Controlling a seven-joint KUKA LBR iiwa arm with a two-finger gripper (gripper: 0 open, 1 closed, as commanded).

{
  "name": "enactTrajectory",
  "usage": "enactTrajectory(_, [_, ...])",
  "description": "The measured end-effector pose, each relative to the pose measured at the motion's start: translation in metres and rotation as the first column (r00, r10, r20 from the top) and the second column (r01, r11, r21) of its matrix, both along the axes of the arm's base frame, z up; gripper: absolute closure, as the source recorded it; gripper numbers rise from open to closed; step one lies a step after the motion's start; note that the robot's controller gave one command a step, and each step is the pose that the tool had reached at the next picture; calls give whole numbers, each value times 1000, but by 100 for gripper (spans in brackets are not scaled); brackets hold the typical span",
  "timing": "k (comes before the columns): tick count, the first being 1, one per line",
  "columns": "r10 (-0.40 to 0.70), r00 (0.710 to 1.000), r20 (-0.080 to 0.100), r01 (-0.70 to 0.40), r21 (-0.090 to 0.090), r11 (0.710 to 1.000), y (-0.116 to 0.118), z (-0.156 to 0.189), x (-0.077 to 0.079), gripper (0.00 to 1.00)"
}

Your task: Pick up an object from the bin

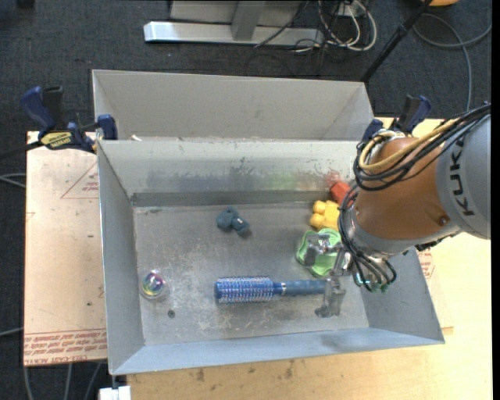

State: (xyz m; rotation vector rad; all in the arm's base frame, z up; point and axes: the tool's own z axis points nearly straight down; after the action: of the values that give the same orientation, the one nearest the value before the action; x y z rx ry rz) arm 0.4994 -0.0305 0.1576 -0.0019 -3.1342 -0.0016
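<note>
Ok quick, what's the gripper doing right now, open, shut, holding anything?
Gripper: cannot be told. It is down at the handle end of the blue brush.

Dark speckled carpet (55, 47) covers the floor, with loose cables (341, 23) and a pale metal base (234, 30) along the top.

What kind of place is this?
Probably a robotics lab or test cell: an orange-covered KUKA arm reaches into a grey metal bin of small loose things, and cables lie on the floor.
</note>
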Motion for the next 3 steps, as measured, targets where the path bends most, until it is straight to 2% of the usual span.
enactTrajectory(1, [205,979,4,-205,2,979,47,-91,22,0])
enactTrajectory(2, [204,979,9,-204,0,979,46,-87,23,100])
enactTrajectory(3, [520,854,12,-520,-3,854,23,17,17,100])
